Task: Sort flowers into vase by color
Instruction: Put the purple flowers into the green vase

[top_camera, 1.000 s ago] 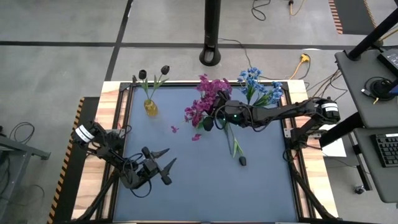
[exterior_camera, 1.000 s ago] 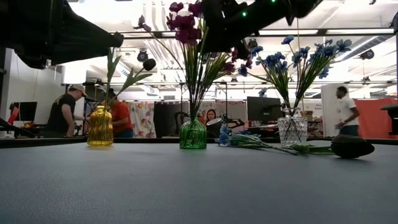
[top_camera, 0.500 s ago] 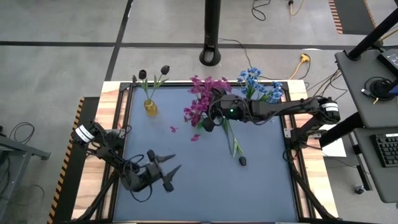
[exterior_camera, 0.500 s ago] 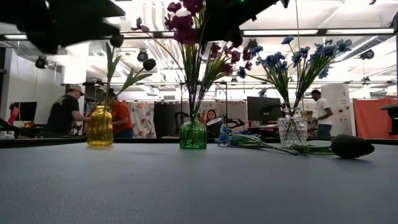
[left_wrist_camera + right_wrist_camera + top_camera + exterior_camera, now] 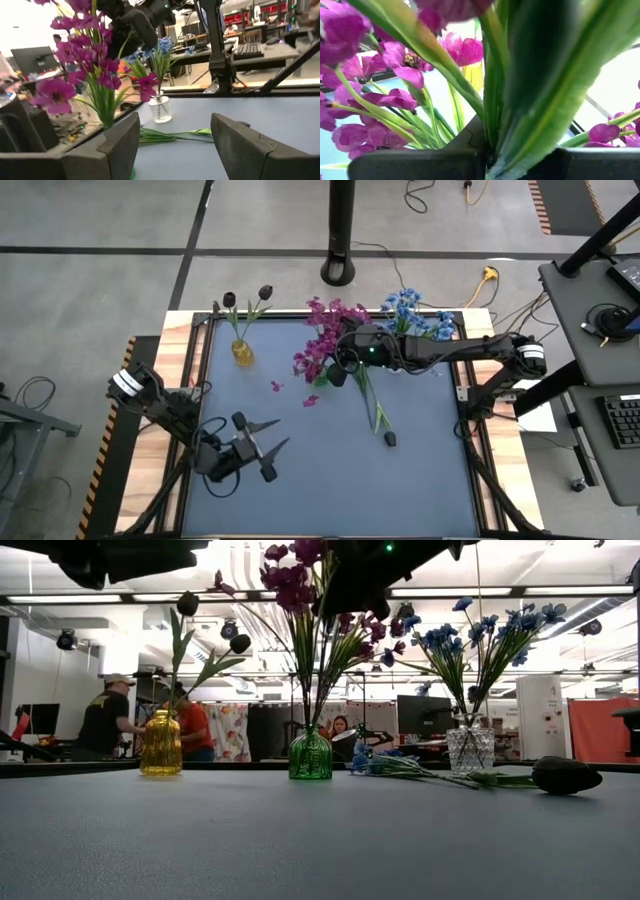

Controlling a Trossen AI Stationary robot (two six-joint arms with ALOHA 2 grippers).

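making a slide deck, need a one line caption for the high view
Right gripper shut on a magenta flower stem above the green vase, left gripper open and waiting.

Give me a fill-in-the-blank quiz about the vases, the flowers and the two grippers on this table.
1. The dark tulip buds stand in the ____ vase.
2. The right gripper is shut on a stem of the ____ flowers.
3. The blue flowers stand in the ____ glass vase.
4. The left gripper hovers with its fingers ____.

Missing words: yellow; magenta; clear; open
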